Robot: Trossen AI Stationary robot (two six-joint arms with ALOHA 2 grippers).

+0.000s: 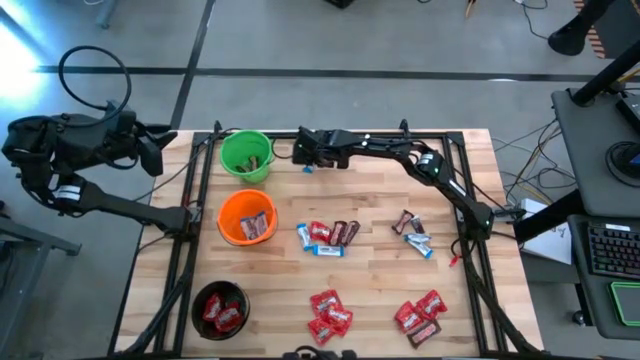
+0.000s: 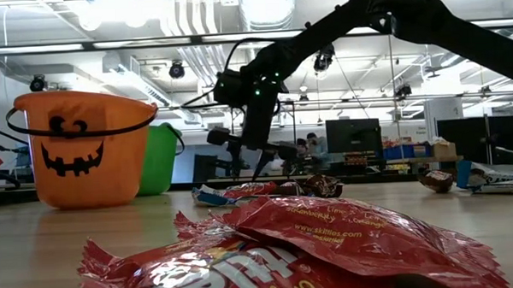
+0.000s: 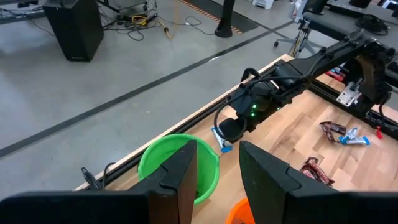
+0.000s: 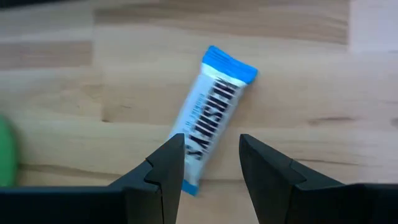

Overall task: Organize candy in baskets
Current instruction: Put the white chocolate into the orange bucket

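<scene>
The right pincer (image 4: 210, 158) hangs spread over a blue-and-white candy (image 4: 212, 112) lying on the bench (image 1: 380, 260) just beside the green basket (image 1: 245, 155), apparently lined up to pinch it, while the left pincer (image 3: 214, 171), also spread, waits off the bench's edge near that basket.

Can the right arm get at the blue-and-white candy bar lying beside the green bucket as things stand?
Probably yes. The right gripper is open right over the blue-and-white candy bar, which lies alone on bare wood. The green bucket stands off to one side, not in the way.
</scene>
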